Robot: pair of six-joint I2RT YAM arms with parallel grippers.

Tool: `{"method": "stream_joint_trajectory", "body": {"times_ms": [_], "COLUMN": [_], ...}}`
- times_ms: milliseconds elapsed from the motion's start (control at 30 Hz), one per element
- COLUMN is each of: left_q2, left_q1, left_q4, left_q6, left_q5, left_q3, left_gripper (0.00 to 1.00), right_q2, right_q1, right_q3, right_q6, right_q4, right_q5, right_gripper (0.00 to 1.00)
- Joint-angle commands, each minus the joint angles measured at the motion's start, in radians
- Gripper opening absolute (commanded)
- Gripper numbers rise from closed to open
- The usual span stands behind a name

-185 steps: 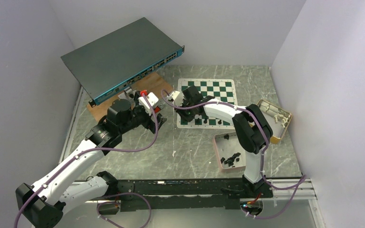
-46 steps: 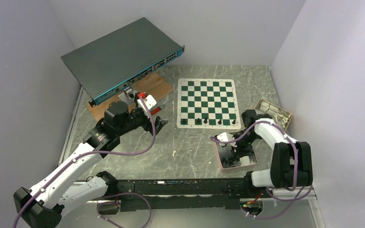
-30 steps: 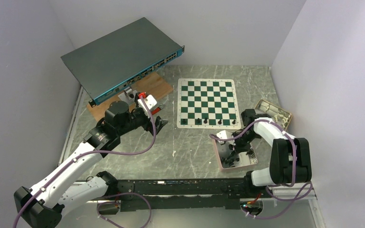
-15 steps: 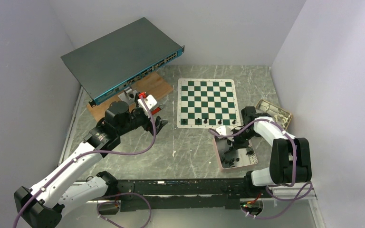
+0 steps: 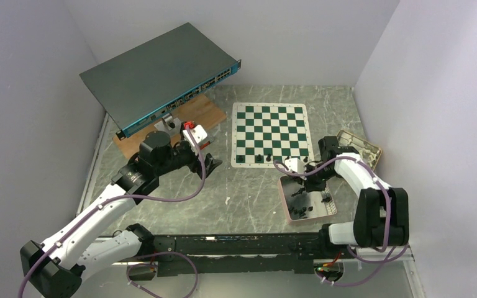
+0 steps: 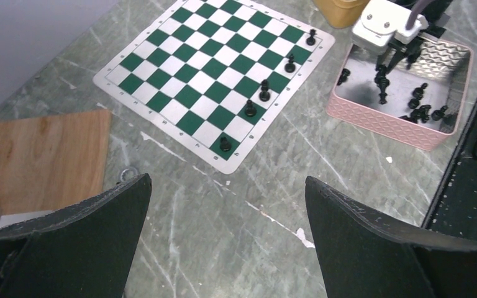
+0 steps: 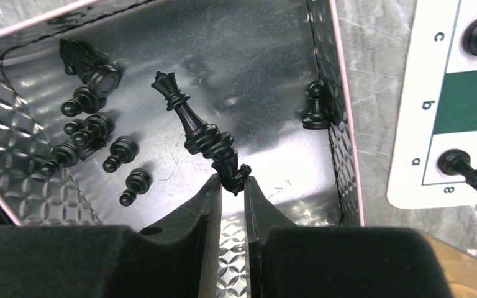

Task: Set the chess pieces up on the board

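while the right hand [image 7: 231, 186] is pinched shut on the narrow upper end of a black piece [image 7: 192, 127], the piece is held over the pink tray [image 7: 341, 143]. step in hand: pick looks done, carry to the board [image 5: 270, 124] not yet made. five placed pieces [image 6: 264, 93] are stood along the board's near row; a free square there is probably wanted next. long axis is tilted, not upright: the base is pointed away from the fingers, toward the loose pieces [image 7: 93, 146] lying in the tray. it should be righted before set-down, base first. left hand [image 6: 227, 192] is held spread, nothing in it, above the surface [image 6: 223, 261].
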Motion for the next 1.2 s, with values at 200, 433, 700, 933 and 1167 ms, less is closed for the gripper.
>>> {"method": "stream_joint_trajectory", "body": {"times_ms": [200,433,700,933,1167], "left_q2": [0.067,0.124,0.287,0.510,0.711], "left_q1": [0.000,-0.062,-0.242,-0.307,-0.346], "left_q4": [0.127,0.383,0.673,0.809,0.818], "left_q6": [-0.179,-0.554,-0.822,-0.932,-1.037], "left_q5": [0.204,0.195,0.063,0.075,0.061], "left_q3": [0.009,-0.090,-0.143,-0.063,0.057], "left_gripper": [0.99,0.99,1.00,0.97,0.94], "right_q2": [-0.103,-0.115,-0.115,-0.099,-0.069], "right_q1": [-0.009,-0.012,-0.095,-0.198,-0.221], "right_q3": [0.035,0.036,0.065,0.098,0.123], "right_q6": [0.192,0.249,0.236,0.168,0.139], "right_q4": [-0.096,-0.136,-0.175,-0.246,-0.289], "right_q5": [-0.089,-0.150,-0.161,-0.253,-0.326], "right_gripper": [0.00,0.00,0.00,0.00,0.00]}}
